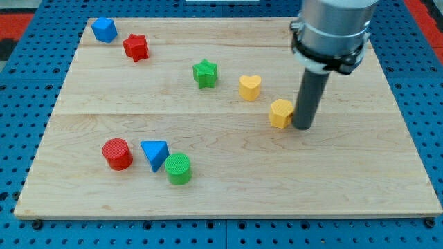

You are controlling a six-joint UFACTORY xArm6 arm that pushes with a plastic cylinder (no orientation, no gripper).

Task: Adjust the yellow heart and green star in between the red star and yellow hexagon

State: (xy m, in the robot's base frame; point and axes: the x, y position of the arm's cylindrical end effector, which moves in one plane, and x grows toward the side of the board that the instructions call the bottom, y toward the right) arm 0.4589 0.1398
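The red star (136, 47) lies near the view's top left. The green star (205, 72) sits left of the board's middle top. The yellow heart (250, 87) lies to its right. The yellow hexagon (281, 113) sits lower right of the heart. My tip (303, 126) rests on the board right beside the hexagon, at its right side, touching or nearly touching it. The four blocks form a slanted line from upper left to lower right.
A blue block (104, 30) lies at the top left corner next to the red star. A red cylinder (117, 153), a blue triangle (155, 153) and a green cylinder (178, 168) cluster at the lower left. The wooden board (346, 187) sits on a blue perforated base.
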